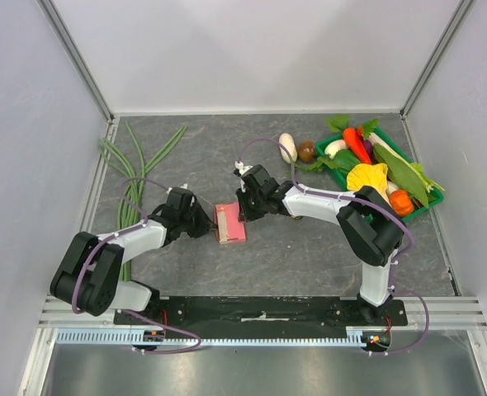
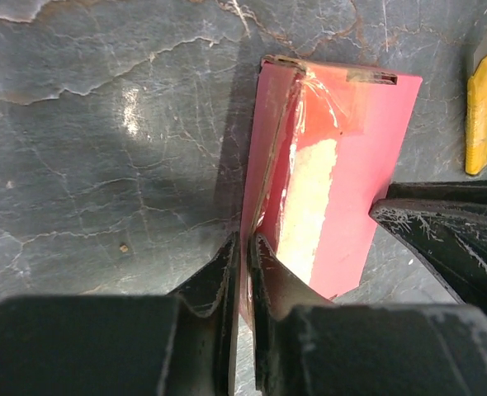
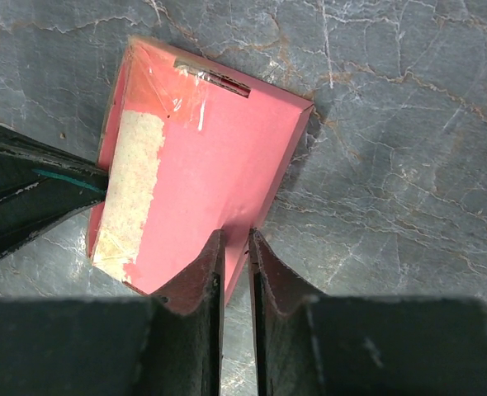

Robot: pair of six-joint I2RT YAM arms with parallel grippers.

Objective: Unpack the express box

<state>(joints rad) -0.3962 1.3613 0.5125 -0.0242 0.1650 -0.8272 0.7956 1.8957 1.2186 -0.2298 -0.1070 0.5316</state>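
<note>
Express box (image 1: 231, 223) on tabletop (image 1: 301, 256), left end effector (image 2: 243, 266) clenched on its left edge, right end effector (image 3: 235, 268) clenched on its opposite edge, pale torn patch (image 3: 132, 181) on its top face, knife (image 2: 478, 115) lying apart from box

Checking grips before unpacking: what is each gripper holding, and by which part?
Both pinch the express box: left gripper on one long edge, right gripper on the opposite long edge.
</note>
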